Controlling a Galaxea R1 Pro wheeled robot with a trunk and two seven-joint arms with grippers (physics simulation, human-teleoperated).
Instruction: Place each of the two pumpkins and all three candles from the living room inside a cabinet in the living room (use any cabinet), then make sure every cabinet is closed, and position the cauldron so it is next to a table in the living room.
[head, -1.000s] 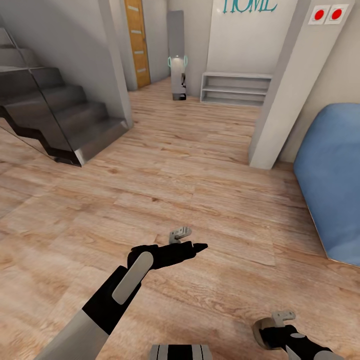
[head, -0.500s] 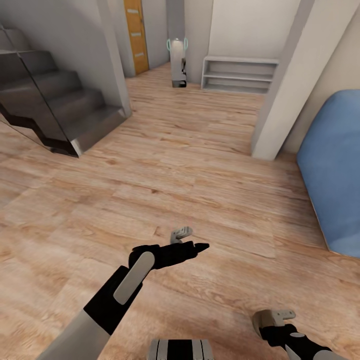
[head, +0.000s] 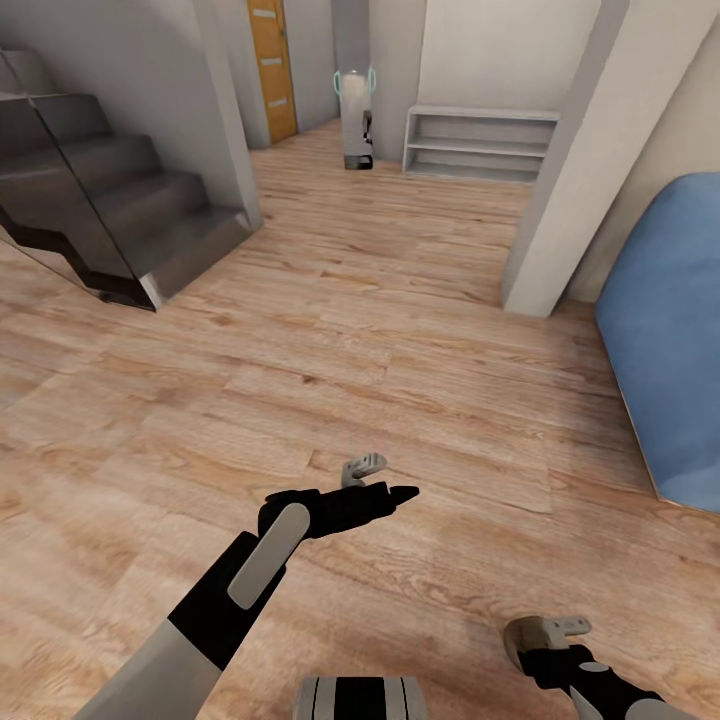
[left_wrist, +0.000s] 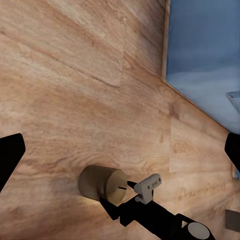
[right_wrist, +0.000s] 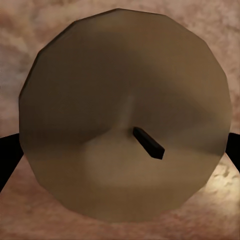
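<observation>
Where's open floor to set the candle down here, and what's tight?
Open: the broad plank floor between the stairs, the white pillar and the left gripper. Tighter: the strip between the blue cushion and the right gripper, which is shut on the candle.

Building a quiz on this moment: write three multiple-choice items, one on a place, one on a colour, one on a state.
1. The stairs stand at the head view's: A right, B left, C bottom edge.
2. The far door is: A orange-brown, B white, C green.
3. The right gripper is: A open and empty, B holding a pumpkin, C shut on a candle.

B: the dark steps rise at the left.
A: its panel is orange-brown.
C: the left wrist view shows it clasping the beige cylinder.
</observation>
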